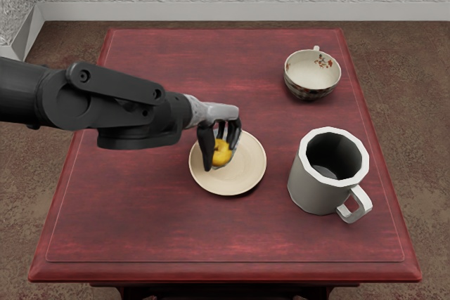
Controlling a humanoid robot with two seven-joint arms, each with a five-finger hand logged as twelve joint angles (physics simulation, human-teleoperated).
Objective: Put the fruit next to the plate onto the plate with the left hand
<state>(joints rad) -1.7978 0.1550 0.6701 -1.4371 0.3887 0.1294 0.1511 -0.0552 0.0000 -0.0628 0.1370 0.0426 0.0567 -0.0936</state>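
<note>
Left hand (pixel 219 138) hangs fingers-down over the plate (pixel 246 170), dark fingers (pixel 205 149) curled around a small yellow fruit (pixel 221 152) and gripping it from above. Fruit sits inside the finger cage, over the plate's middle, well within the rim. Cannot tell whether its underside touches the plate surface or hangs just clear of it. Left arm, bulky and black, reaches in across the table's left edge, forearm running roughly level above the wood. Plate is cream, round and shallow, and lies near the middle of the red table (pixel 140 209), a little toward the front edge. White faceted mug (pixel 327 173) stands upright to the right of the plate, near it but apart, close to the table's right edge, handle pointing toward the front right corner. Small patterned cup (pixel 312 74) with a pale inside stands toward the back right corner, well apart from the plate and the hand.
</note>
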